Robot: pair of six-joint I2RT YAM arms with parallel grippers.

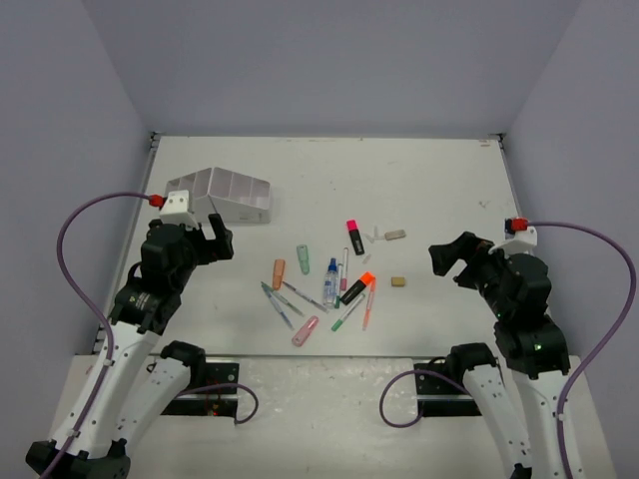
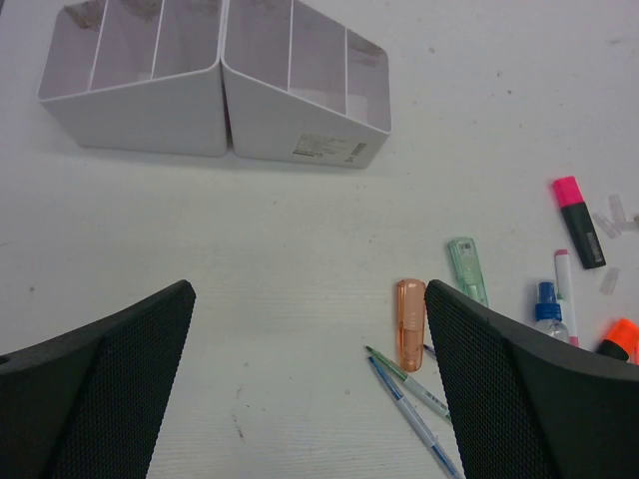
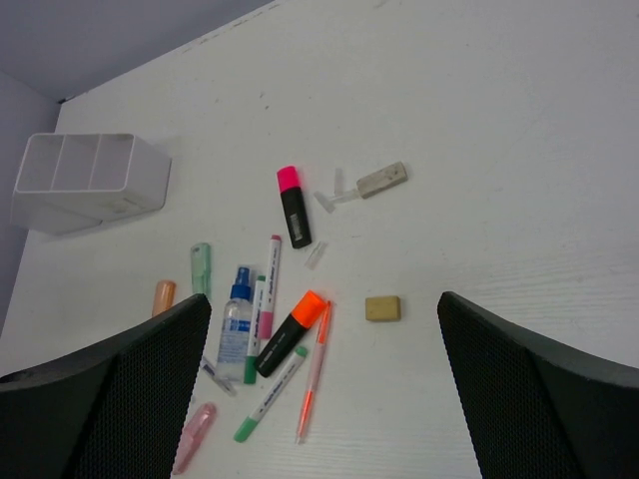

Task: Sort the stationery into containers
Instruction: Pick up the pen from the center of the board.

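Matte white tabletop boxed by pale grey walls.
Scattered pens and highlighters lie mid-table, white plastic compartment organiser far-left; my left gripper and right gripper gape empty.

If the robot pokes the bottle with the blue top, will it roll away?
Probably a little: the bottle lies on its side and looks round. The marker beside it would likely stop it. Its clear plastic looks smooth, so it might slip when squeezed.
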